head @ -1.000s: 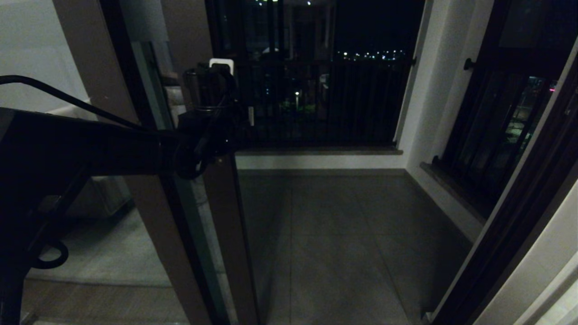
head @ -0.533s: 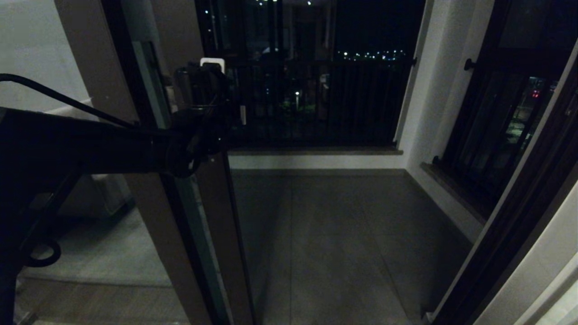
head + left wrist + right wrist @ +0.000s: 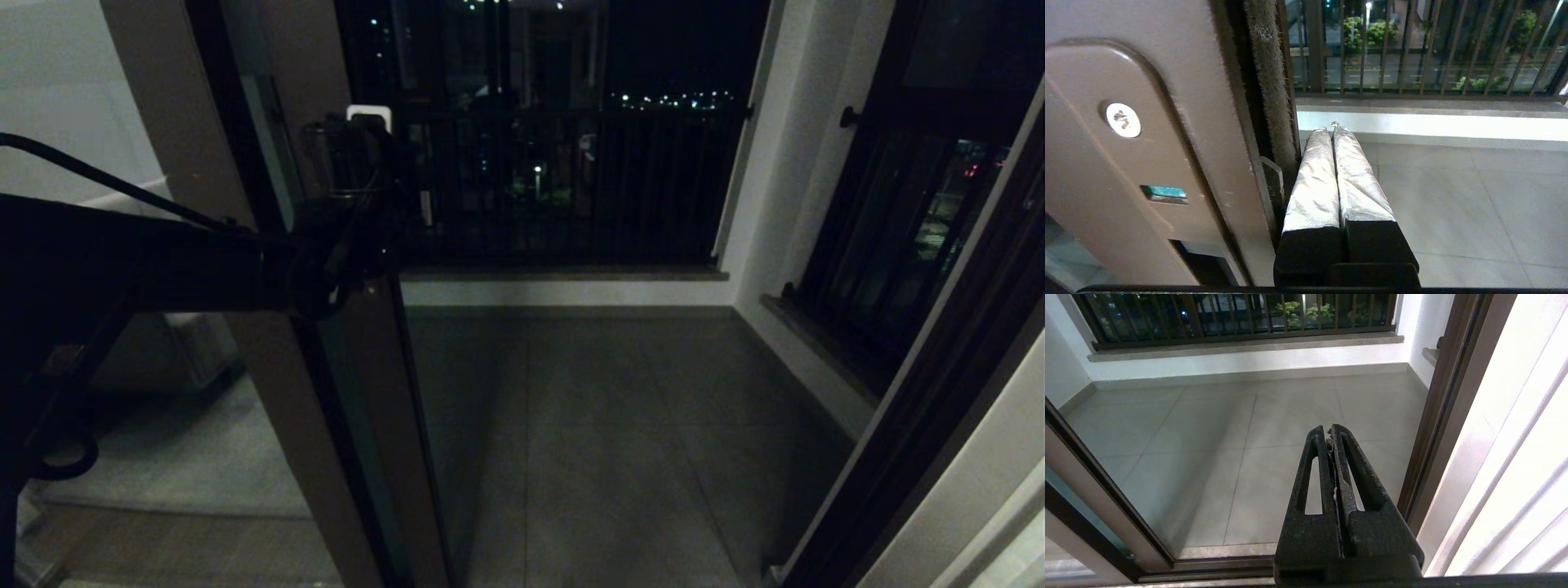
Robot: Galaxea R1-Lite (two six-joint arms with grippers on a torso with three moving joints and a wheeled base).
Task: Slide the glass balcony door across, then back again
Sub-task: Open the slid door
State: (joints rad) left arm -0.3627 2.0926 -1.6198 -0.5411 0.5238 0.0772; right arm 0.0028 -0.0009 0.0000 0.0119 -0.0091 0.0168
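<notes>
Brown-framed, the glass balcony door (image 3: pixel 359 392) stands at the left of the opening, its edge seal touching the left gripper (image 3: pixel 1333 130), whose fingers are pressed together on nothing. Risk: this bare side contact may slip off the stile. The right gripper (image 3: pixel 1329 433), likewise closed and empty, hangs idle over the threshold.

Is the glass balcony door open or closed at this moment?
Open. The glass balcony door stands far left, leaving the balcony floor unobstructed; the shut left gripper is against its edge.

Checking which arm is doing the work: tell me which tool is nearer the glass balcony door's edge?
Left. The left tool is against the glass balcony door edge; the right tool hangs apart over the doorway threshold.
</notes>
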